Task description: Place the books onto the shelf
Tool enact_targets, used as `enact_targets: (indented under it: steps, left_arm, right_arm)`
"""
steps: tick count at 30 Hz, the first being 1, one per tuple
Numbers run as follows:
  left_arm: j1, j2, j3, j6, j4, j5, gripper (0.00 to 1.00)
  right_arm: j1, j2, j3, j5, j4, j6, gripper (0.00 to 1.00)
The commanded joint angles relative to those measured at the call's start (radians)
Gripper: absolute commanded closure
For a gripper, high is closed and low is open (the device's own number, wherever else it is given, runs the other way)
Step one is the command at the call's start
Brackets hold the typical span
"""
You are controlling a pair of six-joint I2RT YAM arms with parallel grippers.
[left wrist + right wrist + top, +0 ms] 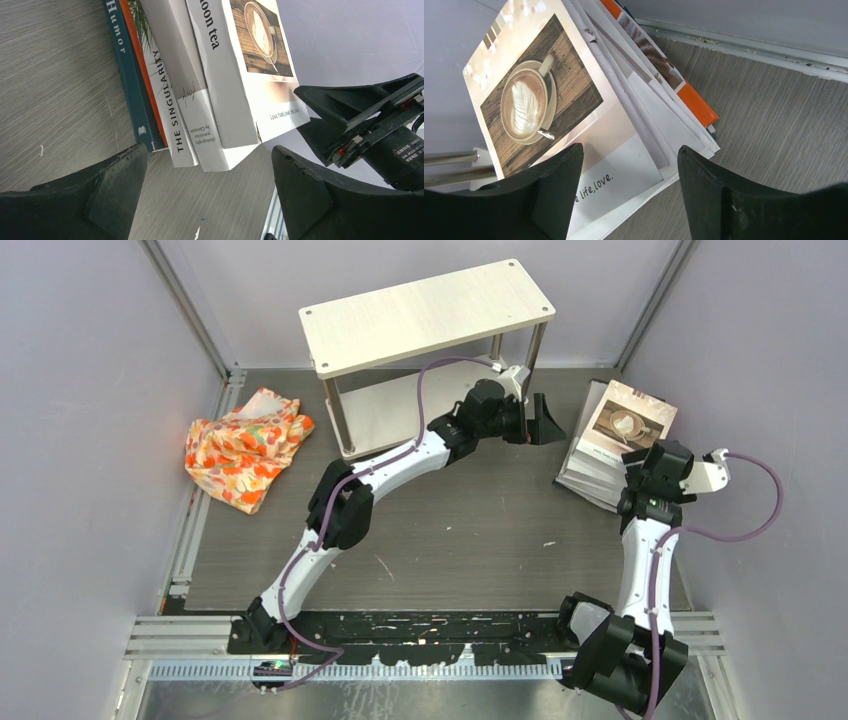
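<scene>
1. One orange floral cloth [245, 448] lies far left on the table [480, 530].
2. Shelf [425, 315] stands back centre.
3. Left end effector [545, 420], spread wide and holding nothing, hovers beside the shelf.
4. Books [620, 430] lie stacked far right; right end effector [630, 165] hangs over them, jaws apart, gripping nothing.

Pale grey walls [70, 360] are boxing in three sides — even light is falling across the grey wood-grain tabletop [470, 540].

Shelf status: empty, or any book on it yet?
Empty where visible: the shelf has a bare top board and a bare exposed lower board; the rest is hidden. The books lie apart from it.
</scene>
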Motion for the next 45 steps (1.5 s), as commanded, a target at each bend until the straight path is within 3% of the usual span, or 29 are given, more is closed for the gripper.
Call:
enact_targets:
  steps: [1, 9, 16, 28, 34, 45]
  left_arm:
    - [0.005, -0.035, -0.01, 0.025, 0.071, -0.007, 0.06]
    - [0.007, -0.061, -0.068, 0.042, 0.103, -0.005, 0.06]
    - [0.008, -0.078, -0.118, 0.042, 0.136, 0.0, 0.06]
    - [0.011, -0.109, -0.168, 0.035, 0.162, 0.001, 0.06]
    - [0.021, -0.129, -0.206, 0.017, 0.192, -0.008, 0.06]
    - [0.046, -0.127, -0.238, -0.094, 0.311, 0.024, 0.0]
  right_arm:
    - [-0.011, -0.002, -0.024, -0.02, 0.089, 0.035, 0.27]
    - [-0.021, -0.034, -0.091, -0.047, 0.157, 0.108, 0.32]
    - [-0.023, -0.073, -0.128, -0.047, 0.173, 0.135, 0.45]
    - [-0.023, -0.108, -0.125, -0.046, 0.137, 0.143, 0.84]
    - [-0.023, -0.115, -0.118, -0.049, 0.11, 0.131, 0.98]
    - [-0.023, -0.161, -0.094, -0.11, 0.056, 0.13, 0.99]
